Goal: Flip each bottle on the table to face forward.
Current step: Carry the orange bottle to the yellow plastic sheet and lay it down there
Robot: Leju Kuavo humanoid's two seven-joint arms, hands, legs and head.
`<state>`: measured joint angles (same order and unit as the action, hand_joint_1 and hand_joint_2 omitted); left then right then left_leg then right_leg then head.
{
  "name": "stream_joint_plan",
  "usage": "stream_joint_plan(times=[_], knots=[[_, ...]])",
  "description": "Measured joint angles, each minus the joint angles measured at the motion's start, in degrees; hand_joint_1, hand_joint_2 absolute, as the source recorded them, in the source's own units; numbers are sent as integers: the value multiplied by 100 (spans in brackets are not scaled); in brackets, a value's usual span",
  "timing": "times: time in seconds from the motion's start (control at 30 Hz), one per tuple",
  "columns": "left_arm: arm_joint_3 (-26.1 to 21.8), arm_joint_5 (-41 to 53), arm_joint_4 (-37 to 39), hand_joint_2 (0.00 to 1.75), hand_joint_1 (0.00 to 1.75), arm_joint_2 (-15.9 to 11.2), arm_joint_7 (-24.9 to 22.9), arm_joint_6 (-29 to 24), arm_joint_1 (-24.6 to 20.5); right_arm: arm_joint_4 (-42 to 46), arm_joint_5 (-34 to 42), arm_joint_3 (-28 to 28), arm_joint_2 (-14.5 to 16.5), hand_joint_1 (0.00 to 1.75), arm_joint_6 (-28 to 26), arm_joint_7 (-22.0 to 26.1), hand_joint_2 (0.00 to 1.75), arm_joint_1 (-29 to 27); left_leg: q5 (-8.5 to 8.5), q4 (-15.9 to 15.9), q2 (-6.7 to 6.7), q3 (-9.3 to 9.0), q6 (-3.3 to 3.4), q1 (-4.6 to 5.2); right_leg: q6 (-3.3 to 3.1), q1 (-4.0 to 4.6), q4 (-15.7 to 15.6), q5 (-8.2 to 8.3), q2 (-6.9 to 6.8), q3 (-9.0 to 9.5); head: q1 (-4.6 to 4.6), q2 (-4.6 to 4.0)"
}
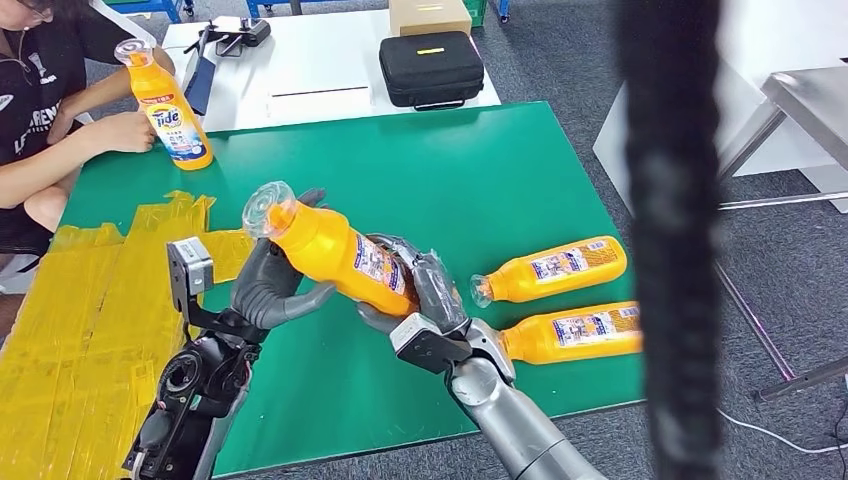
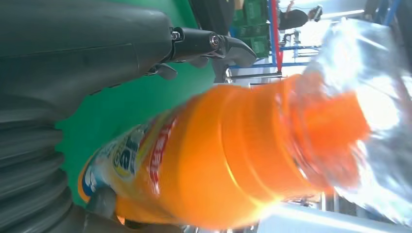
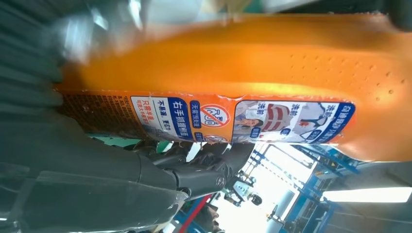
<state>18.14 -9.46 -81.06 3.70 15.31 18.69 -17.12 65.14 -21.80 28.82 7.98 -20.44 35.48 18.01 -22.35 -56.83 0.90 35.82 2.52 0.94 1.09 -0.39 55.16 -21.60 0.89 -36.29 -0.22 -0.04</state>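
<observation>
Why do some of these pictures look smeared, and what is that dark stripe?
Head view: sharp, but a blurred dark band close to the lens hides part of the scene. Left wrist view: the held bottle is too near, soft, its clear cap washed out by glare. Right wrist view: the label reads clearly; the bottle's far end smears.

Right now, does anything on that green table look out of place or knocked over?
Two orange detergent bottles lie on their sides near the green table's right edge, while a Tide bottle stands upright by a person.
</observation>
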Motion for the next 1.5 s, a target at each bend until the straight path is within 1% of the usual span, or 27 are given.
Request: stream_joint_plan(times=[0.27,0.43,0.73,0.87,1.0,1.1,1.23,1.37,1.5], knots=[[193,35,-298,175,0,-61,90,8,90,-23,-222,-110,-16,175,-209,-39,175,-34,0,0,0,0,0,0,0,0,0,0,0,-1,0,0],[288,-58,-404,175,0,-78,109,91,102,-36,-482,-231,-21,175,-511,-87,175,-40,0,0,-1,0,0,0,0,0,0,0,0,-1,0,0],[396,-75,-434,175,0,-79,105,111,96,-75,-670,-291,-9,175,-703,-78,175,-38,0,0,-1,0,0,0,0,0,0,0,0,-2,0,0],[464,-99,-385,175,0,-32,90,206,45,-158,-704,-292,34,175,-786,-63,175,-25,0,0,0,0,0,0,0,0,0,0,0,-2,-1,0],[561,-134,-242,175,0,42,61,262,-119,-189,-631,-260,74,175,-655,-41,175,-33,0,0,-1,1,0,1,1,0,0,1,0,-2,-1,0],[617,-203,-153,175,0,63,26,275,-199,-143,-704,-128,91,175,-473,-67,175,-49,0,0,-4,0,0,1,1,0,0,1,0,-2,0,0],[635,-337,-64,175,0,64,3,204,-212,-66,-723,134,126,175,-205,-158,175,-83,0,0,-1,1,0,-2,0,1,0,0,0,-3,-1,0],[605,-584,25,175,0,62,-55,184,-211,-26,-549,342,126,175,71,-191,175,-89,0,0,-2,1,-1,-3,-1,2,0,-1,0,-4,-1,0],[576,-721,94,175,0,61,-77,190,-213,11,-462,447,116,175,138,-221,175,-96,0,0,1,2,0,-2,-1,2,0,-1,-1,-3,-1,0]])
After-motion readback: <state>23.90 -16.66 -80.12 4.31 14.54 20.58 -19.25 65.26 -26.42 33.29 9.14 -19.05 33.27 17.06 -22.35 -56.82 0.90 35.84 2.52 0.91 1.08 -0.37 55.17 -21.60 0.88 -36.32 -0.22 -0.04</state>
